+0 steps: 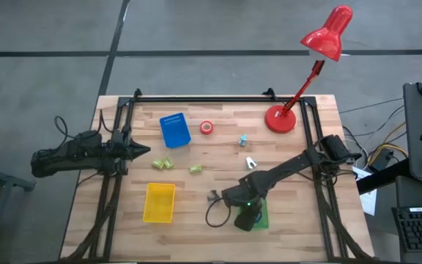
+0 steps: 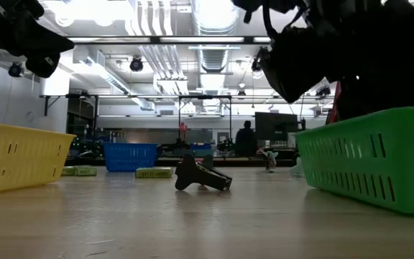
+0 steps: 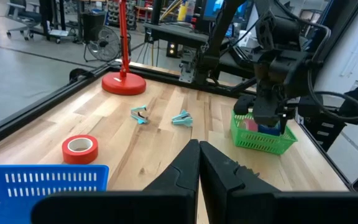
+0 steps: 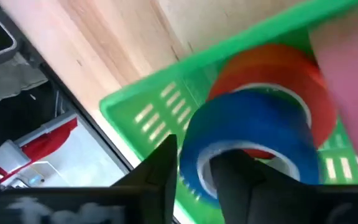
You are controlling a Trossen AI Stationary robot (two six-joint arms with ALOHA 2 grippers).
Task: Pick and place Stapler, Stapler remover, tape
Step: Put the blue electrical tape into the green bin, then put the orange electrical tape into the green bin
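My right gripper (image 4: pixel 194 171) reaches down into the green tray (image 1: pixel 261 218) at the table's near right. It is opening on a blue tape roll (image 4: pixel 253 134), which lies on a red tape roll (image 4: pixel 272 65) inside the tray. Another red tape roll (image 1: pixel 206 127) lies flat on the wood beside the blue tray (image 1: pixel 174 130). Two small stapler removers (image 1: pixel 243 139) (image 1: pixel 251 163) lie mid-table. A black stapler (image 2: pixel 201 177) remover rests near the tray. My left gripper (image 1: pixel 141 150) waits shut at the table's left edge. My right gripper has one finger (image 4: pixel 235 180) inside the blue roll's open centre and the other (image 4: pixel 160 171) outside, with the roll's wall (image 4: pixel 194 158) between them. The fingers slant down from above into the tray. The roll sits tilted on the red roll beneath it.
A yellow tray (image 1: pixel 159 202) stands near the front left. Small yellow-green packs (image 1: pixel 161 164) (image 1: pixel 196 169) lie between the trays. The red lamp's base (image 1: pixel 280 119) stands at the far right. A black cable loops beside the green tray (image 1: pixel 212 213). A pink thing (image 4: pixel 353 56) lies in the green tray.
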